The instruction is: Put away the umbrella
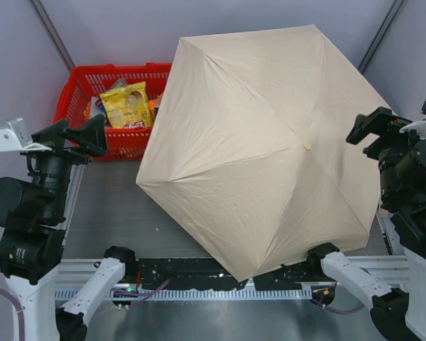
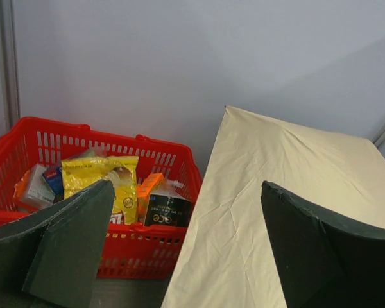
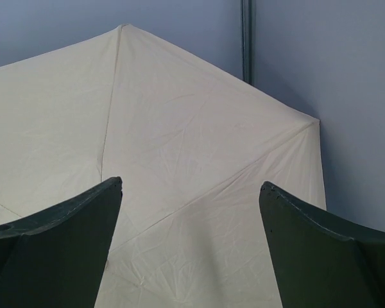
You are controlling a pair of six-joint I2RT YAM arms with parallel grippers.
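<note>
Top external: the umbrella [image 1: 263,142] sits fully open, canopy up, over mid-bench [image 1: 121,213] beside the red basket [image 1: 113,69]. Nothing done yet by my reading; you have collapsing and stowing left. Left end effector [image 2: 187,185] and right end effector [image 3: 191,183] both gape wide, holding nothing.

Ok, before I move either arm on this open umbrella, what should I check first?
1. Beige fabric umbrella folded: not ok, canopy fully spread.
2. Left claw open and empty: ok.
3. Right claw open and empty: ok.
4. Shaft and handle position: cannot tell, hidden under the canopy.
5. Red plastic basket clear of the canopy: cannot tell; the canopy edge overlaps its right corner in the top view.
</note>
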